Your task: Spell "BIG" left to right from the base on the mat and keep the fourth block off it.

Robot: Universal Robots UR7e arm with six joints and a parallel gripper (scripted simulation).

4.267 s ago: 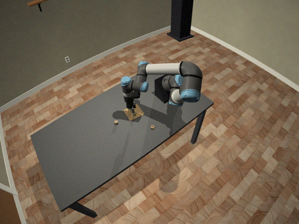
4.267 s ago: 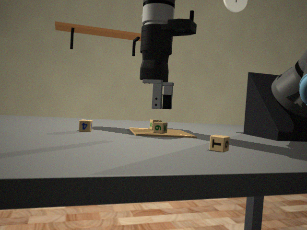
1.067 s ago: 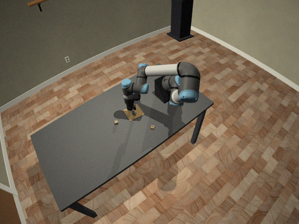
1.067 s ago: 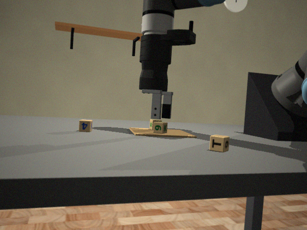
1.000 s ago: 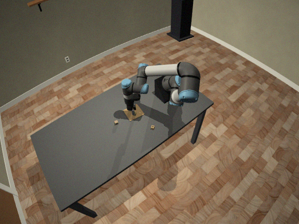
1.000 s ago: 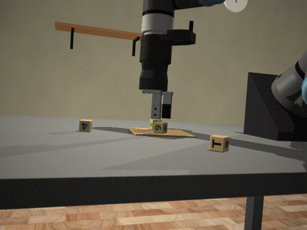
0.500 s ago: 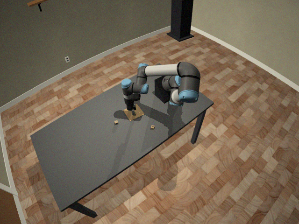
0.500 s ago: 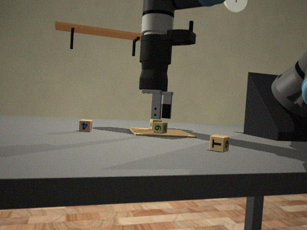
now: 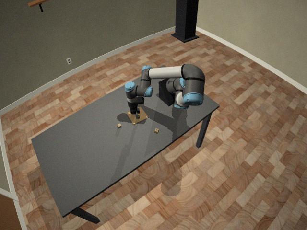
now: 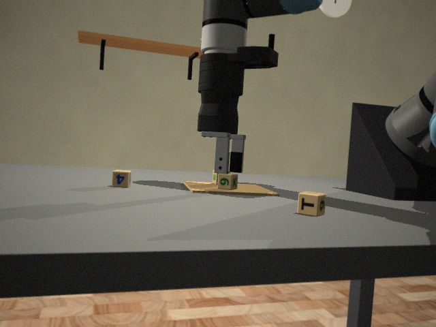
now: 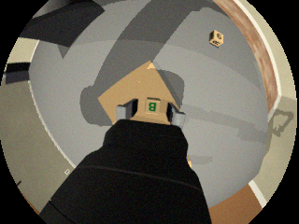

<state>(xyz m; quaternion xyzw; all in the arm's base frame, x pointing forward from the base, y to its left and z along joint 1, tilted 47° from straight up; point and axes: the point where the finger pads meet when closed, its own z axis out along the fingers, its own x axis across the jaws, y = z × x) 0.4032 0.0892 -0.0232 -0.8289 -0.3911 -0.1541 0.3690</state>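
A tan mat (image 10: pixel 230 191) lies on the dark table; it also shows in the top view (image 9: pixel 136 116) and in the wrist view (image 11: pixel 145 90). A wooden block with green marks (image 10: pixel 227 180) stands on the mat, and a second block (image 10: pixel 214 176) sits close behind it, mostly hidden. My gripper (image 10: pixel 229 167) hangs straight down at these blocks, open, with one between its fingers. In the wrist view a block with a green letter on top (image 11: pixel 151 107) lies between my fingers. A block with a blue 4 (image 10: pixel 121 178) lies off the mat to the left. A block with a black T (image 10: pixel 310 203) lies off the mat to the right.
A black box-shaped base (image 10: pixel 380 154) stands on the table to the right, with the arm's joints beside it. In the top view the two loose blocks (image 9: pixel 119 125) (image 9: pixel 156 130) lie in front of the mat. A wooden shelf (image 10: pixel 137 43) hangs on the back wall.
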